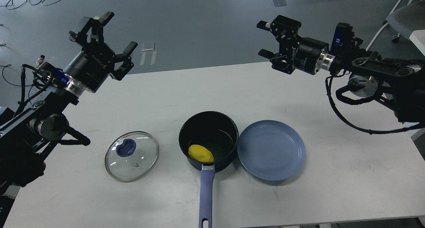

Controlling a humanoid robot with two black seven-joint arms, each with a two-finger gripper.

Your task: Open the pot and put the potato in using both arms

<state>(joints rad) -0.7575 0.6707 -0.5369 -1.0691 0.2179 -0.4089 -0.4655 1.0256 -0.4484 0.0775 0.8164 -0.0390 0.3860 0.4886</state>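
Potato (201, 153) inside uncovered pot (208, 140); lid (131, 156) on table (166, 95) at its 9 o'clock.
My left gripper (109, 38) and right gripper (265, 38) hang spread apart, empty.

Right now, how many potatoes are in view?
1. The potato lies inside the open pot, near its front wall by the handle. The lid lies on the table left of the pot. Nothing suggests a hidden second one.

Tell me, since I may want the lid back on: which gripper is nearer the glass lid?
Left. The left gripper hangs open above and behind the glass lid, on its side of the table. The right gripper is far across, beyond the pot.
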